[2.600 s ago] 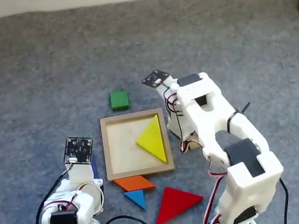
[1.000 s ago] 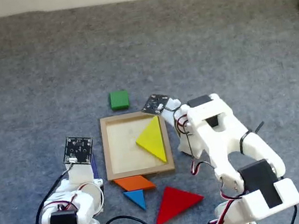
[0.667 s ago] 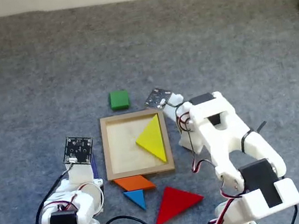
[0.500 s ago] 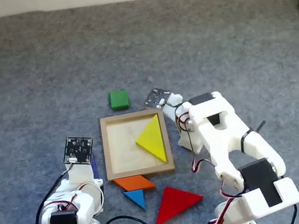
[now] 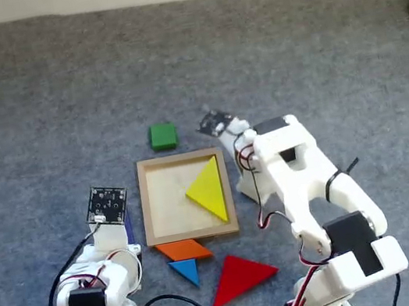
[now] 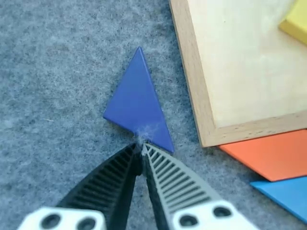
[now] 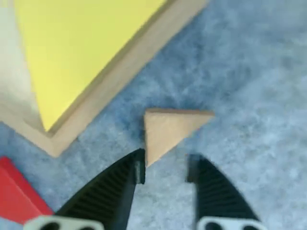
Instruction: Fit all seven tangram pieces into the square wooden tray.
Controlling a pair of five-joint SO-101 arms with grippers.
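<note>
Hovers just outside the right wall of the square wooden tray (image 5: 179, 158) with the right gripper (image 7: 165, 170) partly open. Looks straight down on a small pale wooden triangle (image 7: 168, 129), flat on the grey carpeted bench (image 7: 249, 72), close to that wall but apart from it. Has it just ahead of the fingertips, long edge roughly parallel to the tray wall, square corner toward the tray. Clearly the nearer arm for this one. Probably needs only a short advance before closing. Over by the tray's left wall, holds the left gripper (image 6: 141, 153) pressed together, tip touching a dark blue triangle (image 6: 136, 108).
</note>
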